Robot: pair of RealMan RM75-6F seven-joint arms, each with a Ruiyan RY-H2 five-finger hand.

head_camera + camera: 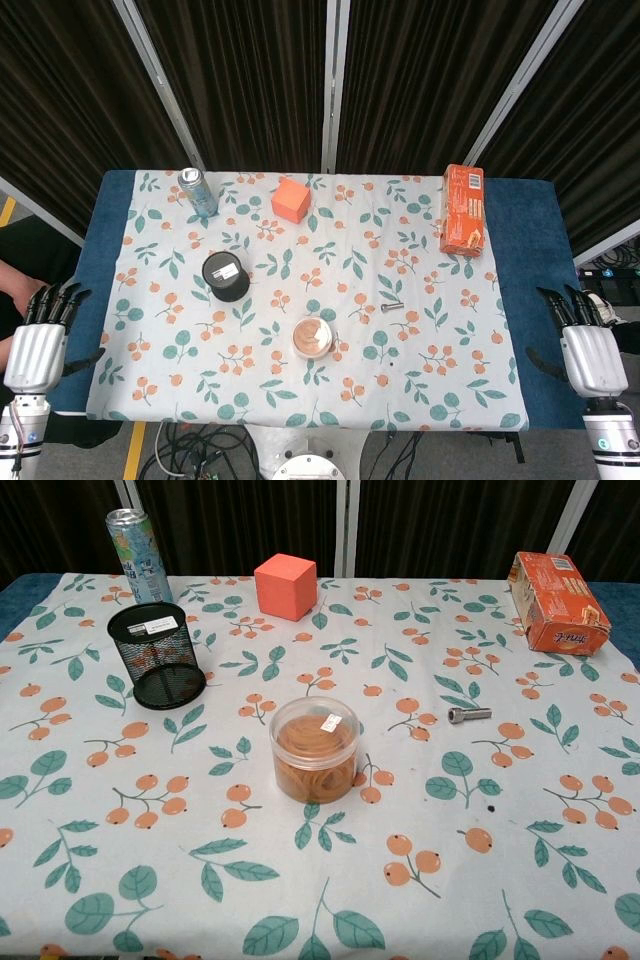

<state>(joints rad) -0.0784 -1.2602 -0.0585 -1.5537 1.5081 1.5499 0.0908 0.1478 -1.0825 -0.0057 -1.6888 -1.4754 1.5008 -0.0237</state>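
Note:
My left hand [40, 340] hangs beside the table's left edge, fingers apart and holding nothing. At the right edge my right hand [588, 345] does the same, also empty. Neither hand shows in the chest view. On the floral cloth [180, 370] stand a clear round tub of rubber bands [312, 338] [314, 748], a black mesh pen cup [226, 277] [156, 655], a drink can [198, 191] [139, 541], an orange cube [290, 199] [286, 585] and an orange snack box [463, 209] [557, 601]. A small metal bolt [391, 308] [469, 715] lies right of the tub.
Dark curtains [250, 80] with metal posts close off the far side. The blue table [540, 260] shows beyond the cloth on both sides. Cables [190, 445] lie on the floor at the near edge.

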